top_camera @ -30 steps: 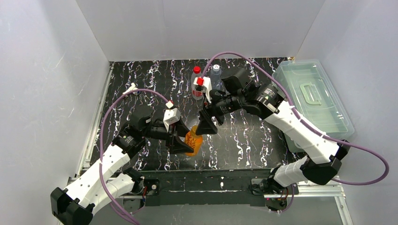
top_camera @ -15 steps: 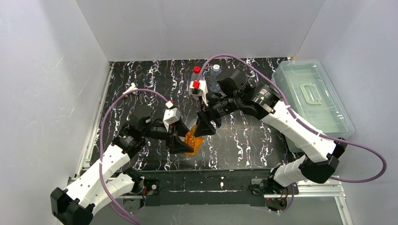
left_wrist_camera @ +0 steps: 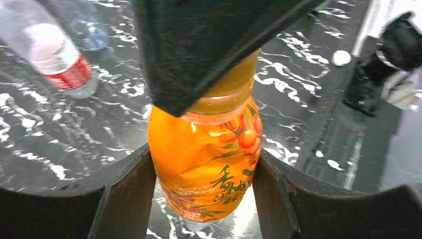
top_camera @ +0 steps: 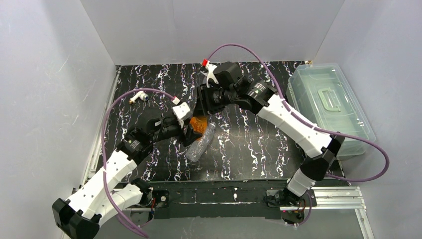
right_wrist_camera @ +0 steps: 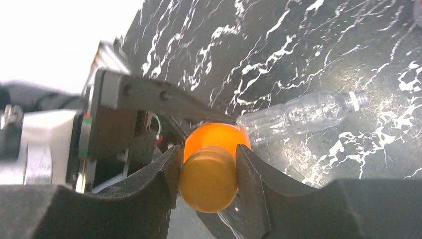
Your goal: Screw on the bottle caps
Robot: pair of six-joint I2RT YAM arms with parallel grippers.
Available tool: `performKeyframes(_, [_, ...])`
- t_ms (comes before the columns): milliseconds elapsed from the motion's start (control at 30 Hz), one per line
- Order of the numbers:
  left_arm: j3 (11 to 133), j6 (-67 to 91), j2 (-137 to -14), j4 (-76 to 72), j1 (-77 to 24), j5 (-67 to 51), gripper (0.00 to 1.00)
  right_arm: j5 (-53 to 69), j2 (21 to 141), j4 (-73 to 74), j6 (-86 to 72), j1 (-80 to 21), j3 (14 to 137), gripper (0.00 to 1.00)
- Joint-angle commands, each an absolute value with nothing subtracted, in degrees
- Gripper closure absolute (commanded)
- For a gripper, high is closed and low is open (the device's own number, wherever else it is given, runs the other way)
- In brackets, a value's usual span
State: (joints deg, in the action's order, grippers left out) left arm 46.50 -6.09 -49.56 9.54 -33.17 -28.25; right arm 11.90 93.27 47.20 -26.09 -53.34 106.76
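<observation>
1. Clamped at mid-body by the left gripper (left_wrist_camera: 203,167), narrowly set, one finger (left_wrist_camera: 124,194) pressed to each side: the orange bottle (left_wrist_camera: 206,139).
2. Over the bottle's top: the right gripper (right_wrist_camera: 208,157), its two fingers against opposite sides of the orange-yellow cap (right_wrist_camera: 208,181) and so holding it.
3. Location of the orange-yellow cap: on the neck of the orange bottle, near the centre of the worktop (top_camera: 259,144) in the top view; depth of threading not discernible.
4. Just at 6 o'clock of the orange bottle, lying on its side on the worktop: a clear bottle (top_camera: 200,144).
5. In the left wrist view, at 10 o'clock of the orange bottle and apart from it: a blurred labelled bottle (left_wrist_camera: 57,57) with a red-and-white band.
6. At the 3 o'clock edge of the worktop, well apart from both grippers: a clear lidded box (top_camera: 331,102).
7. Toward 10 o'clock, near the left rim: a white-and-brass fitting (top_camera: 137,96).
</observation>
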Motion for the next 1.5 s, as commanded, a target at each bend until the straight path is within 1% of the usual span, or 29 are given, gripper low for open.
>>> performKeyframes(0, [51.2, -9.6, -50.2, -2.3, -32.8, -14.4, 1.0, 4.9, 96.0, 47.4, -40.7, -56.6, 108.4, 0.99])
performKeyframes(100, [51.0, -10.0, -50.2, -1.4, -32.8, -15.2, 1.0, 1.1, 96.2, 48.4, -39.8, -56.6, 110.6, 0.99])
performKeyframes(133, [50.7, -9.7, -50.0, -0.9, -32.8, -15.9, 1.0, 0.4, 96.1, 48.6, -39.1, -56.6, 111.7, 0.93])
performKeyframes(200, [49.7, -9.2, -49.4, -0.4, -32.8, -18.0, 1.0, -2.6, 95.6, 49.1, -37.3, -56.6, 114.3, 0.72])
performKeyframes(300, [47.5, -7.8, -48.1, 2.1, -32.8, -22.9, 1.0, -6.4, 94.1, 49.9, -33.6, -56.6, 118.2, 0.43])
performKeyframes(433, [45.4, -6.5, -47.1, 3.5, -32.7, -33.5, 1.0, -10.1, 90.9, 51.3, -27.7, -56.5, 120.4, 0.15])
performKeyframes(467, [45.1, -6.4, -47.1, 3.7, -32.6, -35.9, 1.0, -10.1, 90.1, 51.9, -26.3, -56.4, 120.4, 0.11])
performKeyframes(500, [45.0, -6.2, -47.1, 3.9, -32.6, -38.2, 1.0, -9.7, 89.2, 52.3, -24.5, -56.4, 119.9, 0.04])
performKeyframes(533, [44.9, -6.1, -47.2, 4.1, -32.5, -40.1, 1.0, -7.5, 88.5, 52.4, -22.9, -56.4, 118.9, 0.02])
performKeyframes(733, [44.3, -5.1, -47.9, 2.6, -32.5, -44.9, 1.0, 4.1, 88.5, 59.9, -17.4, -56.4, 116.2, 0.02])
performKeyframes(867, [44.5, -4.7, -48.8, 1.5, -32.5, -46.1, 1.0, 5.5, 88.5, 60.5, -17.6, -56.5, 113.7, 0.03])
performKeyframes(967, [44.4, -4.4, -49.4, 1.0, -32.4, -46.0, 1.0, 5.9, 89.5, 60.3, -18.1, -56.6, 113.6, 0.11])
performKeyframes(1067, [44.6, -4.4, -49.8, 0.9, -32.5, -45.3, 1.0, 6.7, 90.7, 59.8, -18.5, -56.8, 113.5, 0.23])
performKeyframes(1200, [44.8, -4.6, -50.3, 1.1, -32.4, -44.8, 1.0, 7.1, 90.7, 58.7, -18.7, -57.2, 111.5, 0.28])
performKeyframes(1367, [44.5, -3.9, -51.0, 0.4, -32.4, -44.1, 1.0, 7.2, 90.7, 58.5, -18.7, -57.2, 109.5, 0.31])
performKeyframes(1433, [44.3, -3.8, -51.3, -1.3, -32.5, -43.8, 1.0, 6.6, 90.7, 58.4, -18.8, -57.3, 109.4, 0.37])
performKeyframes(1467, [44.3, -3.7, -51.3, -1.5, -32.4, -43.8, 1.0, 6.1, 90.6, 58.1, -19.0, -57.3, 109.3, 0.44])
